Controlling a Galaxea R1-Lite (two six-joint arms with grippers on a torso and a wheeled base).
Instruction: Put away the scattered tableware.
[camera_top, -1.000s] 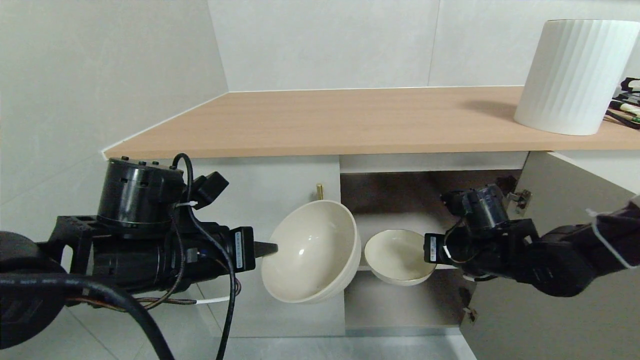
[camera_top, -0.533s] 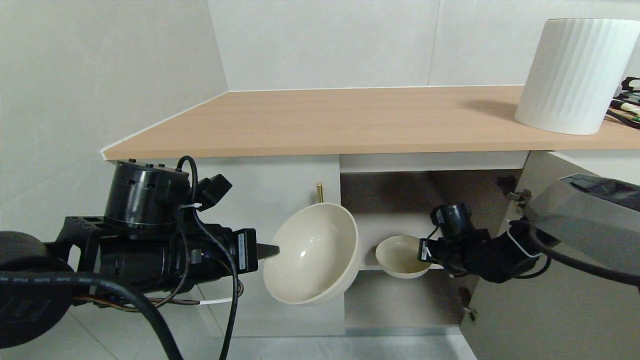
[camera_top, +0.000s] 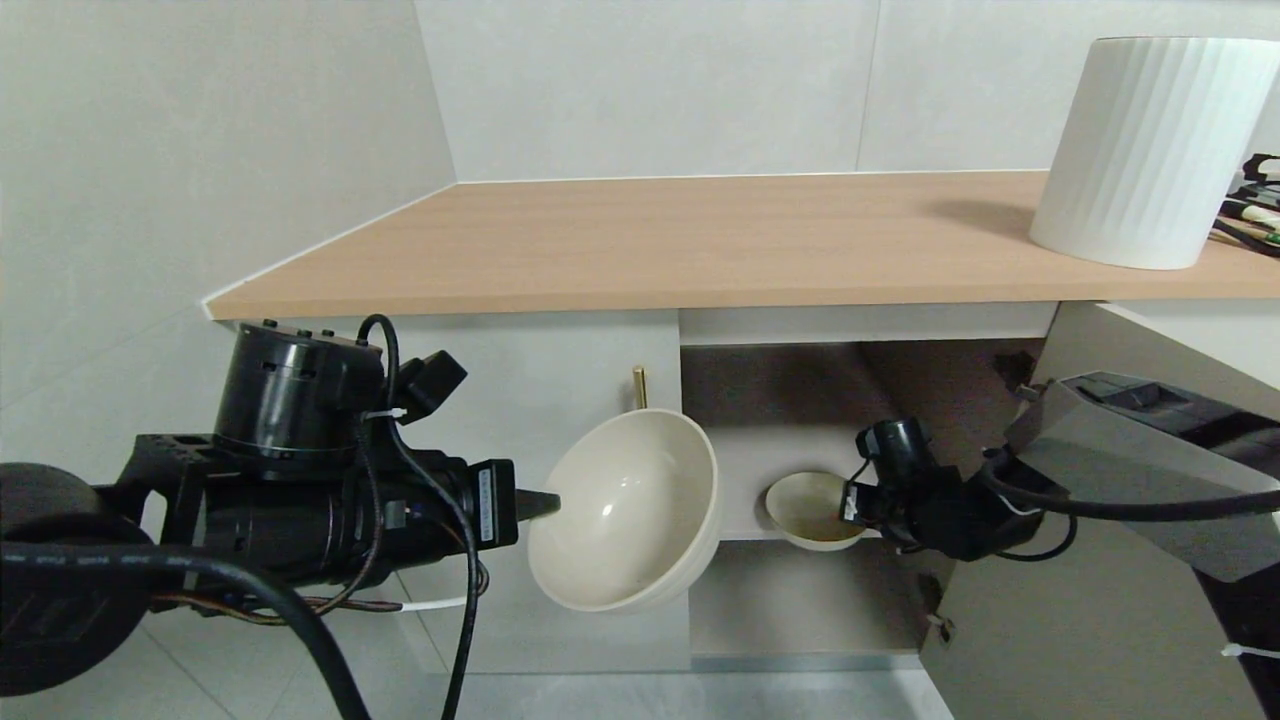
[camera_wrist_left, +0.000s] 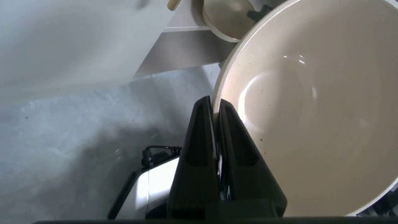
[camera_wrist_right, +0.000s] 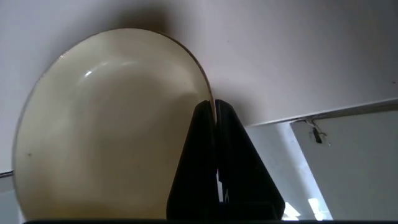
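A large cream bowl (camera_top: 625, 525) hangs tilted in front of the closed left cabinet door, its rim pinched by my left gripper (camera_top: 545, 502), which is shut on it; the same large bowl (camera_wrist_left: 317, 118) and left gripper (camera_wrist_left: 217, 118) appear in the left wrist view. A small cream bowl (camera_top: 812, 508) is held inside the open cabinet, just above the shelf (camera_top: 745, 535), with my right gripper (camera_top: 852, 503) shut on its rim. In the right wrist view the small bowl (camera_wrist_right: 106, 124) sits over the cabinet's pale shelf, gripped by the right gripper (camera_wrist_right: 215, 118).
The wooden countertop (camera_top: 700, 240) runs above the cabinet, with a ribbed white container (camera_top: 1150, 150) at its right end. The right cabinet door (camera_top: 1110, 600) stands open. A brass knob (camera_top: 638, 385) sticks out of the closed left door. Grey floor lies below.
My right arm has carried the small bowl deeper into the cabinet, toward the shelf. The left gripper and large bowl have stayed almost still.
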